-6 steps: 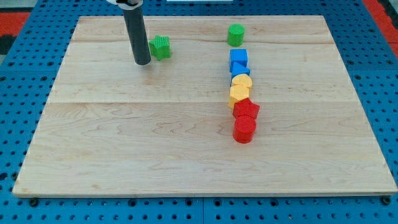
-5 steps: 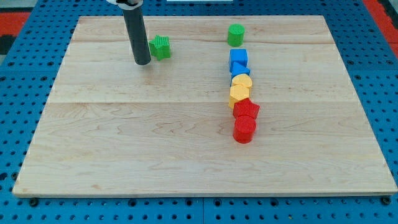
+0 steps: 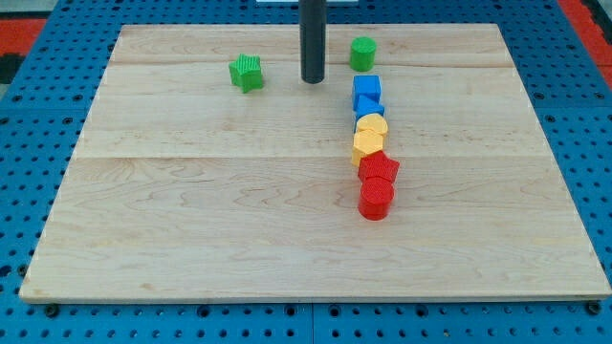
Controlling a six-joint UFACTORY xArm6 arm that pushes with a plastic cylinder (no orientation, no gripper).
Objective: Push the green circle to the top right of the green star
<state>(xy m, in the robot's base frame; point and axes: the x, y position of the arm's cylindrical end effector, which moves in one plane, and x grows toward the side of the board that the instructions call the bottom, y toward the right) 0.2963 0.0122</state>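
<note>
My tip stands between the two green blocks near the table's top edge.

My tip (image 3: 313, 80) rests on the wooden table (image 3: 191, 239), touching no block; the arm ends in a bare dark rod, so no pincer shows and no open or closed state can be told. The green circle (image 3: 361, 53) sits near the top edge, just to the view's right of my tip and slightly higher. The green star (image 3: 246, 73) lies to the view's left of my tip, apart from it, toward the top-left corner. Below the green circle a column of touching blocks runs down toward the table's middle: a blue cube (image 3: 366, 88), a second blue block (image 3: 369, 105), two yellow blocks (image 3: 371, 126) (image 3: 367, 147), a red block (image 3: 379, 169) and a red cylinder (image 3: 375, 200).
</note>
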